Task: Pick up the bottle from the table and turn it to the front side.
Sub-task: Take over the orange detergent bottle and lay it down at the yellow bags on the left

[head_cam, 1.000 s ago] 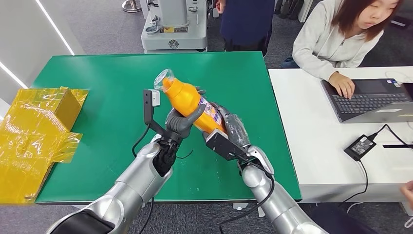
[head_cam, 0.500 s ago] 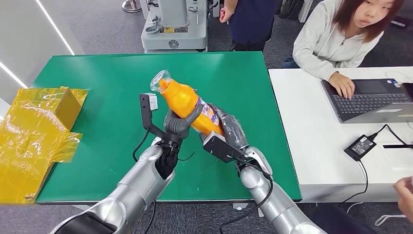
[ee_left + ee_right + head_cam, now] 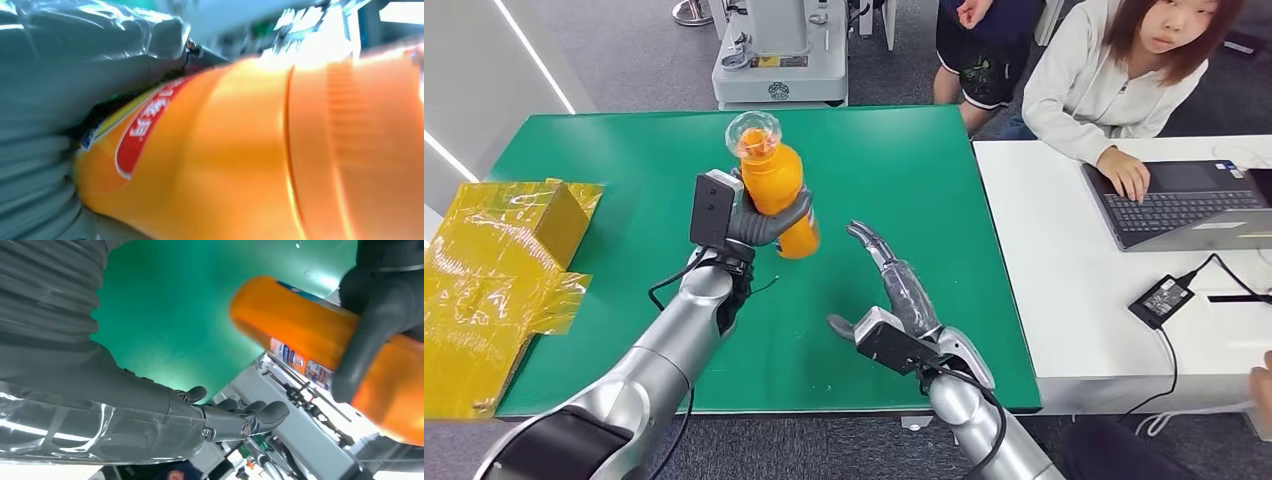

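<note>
Orange bottle (image 3: 780,195), likely light with slick stiff plastic, is gripped mid-body by left hand (image 3: 759,225) above the green table (image 3: 624,160); right hand (image 3: 894,285) open, holding nothing

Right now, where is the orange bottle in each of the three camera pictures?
Head view: the orange bottle is left of centre, held up above the green table by the left robot hand.
Left wrist view: the bottle is close up, with its red label beside the robot hand.
Right wrist view: it is at the right.
Shared landmark: the dark fingers wrapped round the bottle.
</note>
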{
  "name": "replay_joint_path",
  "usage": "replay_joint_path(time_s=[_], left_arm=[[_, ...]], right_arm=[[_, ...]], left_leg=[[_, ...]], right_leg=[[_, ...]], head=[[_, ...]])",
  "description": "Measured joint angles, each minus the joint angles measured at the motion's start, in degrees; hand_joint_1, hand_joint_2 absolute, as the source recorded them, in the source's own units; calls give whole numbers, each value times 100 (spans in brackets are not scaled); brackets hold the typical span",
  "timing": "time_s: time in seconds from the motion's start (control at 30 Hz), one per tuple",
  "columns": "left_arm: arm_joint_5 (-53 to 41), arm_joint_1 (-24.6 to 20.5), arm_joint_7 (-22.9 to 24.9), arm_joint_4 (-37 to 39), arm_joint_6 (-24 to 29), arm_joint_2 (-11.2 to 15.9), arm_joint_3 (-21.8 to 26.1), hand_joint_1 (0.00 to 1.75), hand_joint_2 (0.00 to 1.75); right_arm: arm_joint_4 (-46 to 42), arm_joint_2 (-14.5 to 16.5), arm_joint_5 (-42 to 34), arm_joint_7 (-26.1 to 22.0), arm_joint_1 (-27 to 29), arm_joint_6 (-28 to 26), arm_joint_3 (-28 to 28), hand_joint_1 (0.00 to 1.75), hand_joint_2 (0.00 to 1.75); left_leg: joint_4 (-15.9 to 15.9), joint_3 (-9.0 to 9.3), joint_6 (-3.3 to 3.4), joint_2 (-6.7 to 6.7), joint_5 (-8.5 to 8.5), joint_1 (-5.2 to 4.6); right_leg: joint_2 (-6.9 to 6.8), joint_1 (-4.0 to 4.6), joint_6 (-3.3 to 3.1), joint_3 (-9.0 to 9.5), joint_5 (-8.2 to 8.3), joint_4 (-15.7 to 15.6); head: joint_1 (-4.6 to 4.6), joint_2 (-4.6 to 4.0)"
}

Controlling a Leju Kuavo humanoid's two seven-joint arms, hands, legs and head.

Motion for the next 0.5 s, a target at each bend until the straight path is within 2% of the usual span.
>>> replay_joint_path(time_s=[0.13,0.27,0.4,0.5], left_arm=[[-1316,-300,68,1,811,151,-321,175,175],[-2940,-616,496,21,1749,238,-791,175,175],[-5016,-967,1544,119,2538,321,-1528,175,175],[-6315,-1224,2277,175,2606,406,-2131,175,175]], right_arm=[[-420,-74,-18,7,159,21,49,0,175],[-736,-123,-10,22,252,29,86,0,175],[-984,-159,23,45,292,17,130,0,175],[-1151,-203,32,88,318,15,143,0,175]], left_leg=[[1,-1,0,-3,0,-1],[2,-1,0,-3,0,-2],[2,-1,0,-2,0,-2],[2,0,0,-1,0,-1]], right_leg=[[-5,-1,0,1,0,-1],[-4,-2,1,1,1,-1],[-4,-2,1,1,1,-1],[-2,-2,0,1,1,-1]], head=[[1,0],[1,0],[0,0],[1,0]])
